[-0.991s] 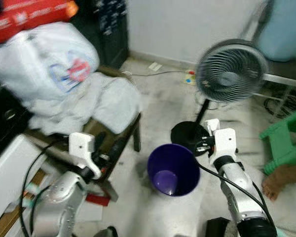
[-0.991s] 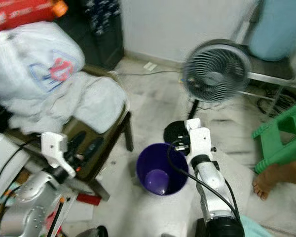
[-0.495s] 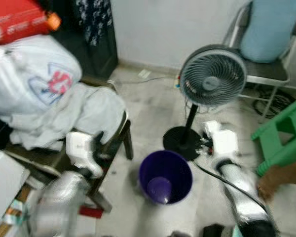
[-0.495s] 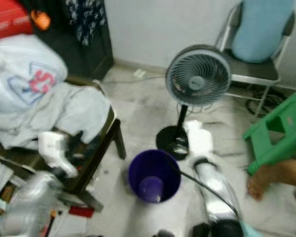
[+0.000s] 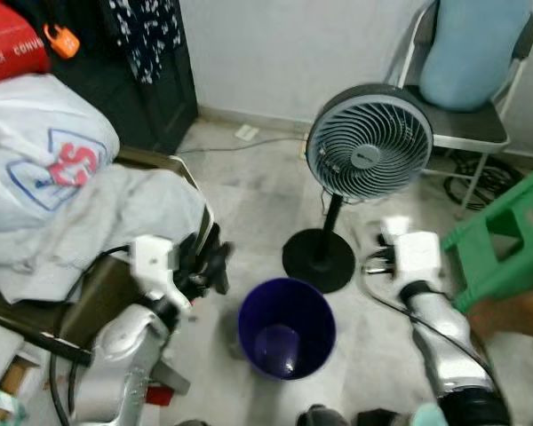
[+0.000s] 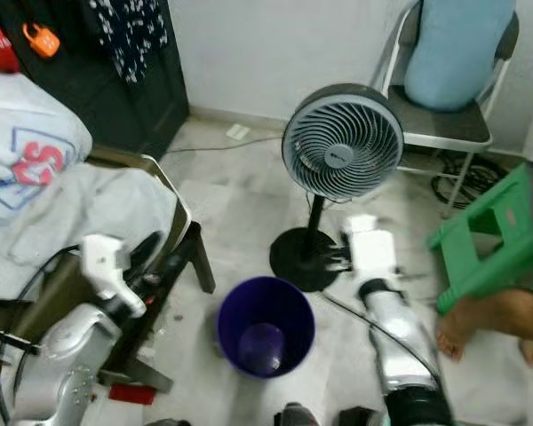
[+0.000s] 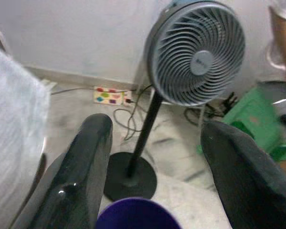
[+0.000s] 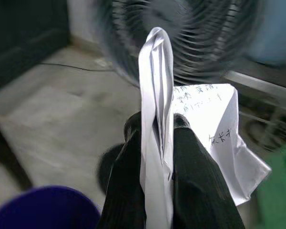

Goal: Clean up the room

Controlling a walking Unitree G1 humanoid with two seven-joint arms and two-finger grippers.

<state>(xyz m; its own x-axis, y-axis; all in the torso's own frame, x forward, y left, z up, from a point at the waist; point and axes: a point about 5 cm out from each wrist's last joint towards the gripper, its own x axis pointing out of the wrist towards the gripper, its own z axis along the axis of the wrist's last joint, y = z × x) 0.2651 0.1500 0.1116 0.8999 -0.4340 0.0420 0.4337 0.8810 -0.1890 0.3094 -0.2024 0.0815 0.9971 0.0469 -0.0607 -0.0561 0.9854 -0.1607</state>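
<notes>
The head views are evenly lit by soft, diffuse indoor light with no hard glare; the pale marble floor (image 5: 249,191) reads bright, and the black cabinet (image 6: 89,80) at the upper left falls into deep shade. Faint shadows pool under the round grey pedestal fan (image 5: 369,146) and inside the purple plastic bucket (image 5: 287,330). Mild motion blur softens the silver right arm (image 5: 440,333) and the lower right of the frame. In the right wrist view the creased white paper (image 8: 157,138) is sharp while the fan behind smears. The left wrist view is hazy, its near black fingers (image 7: 88,171) out of focus.
</notes>
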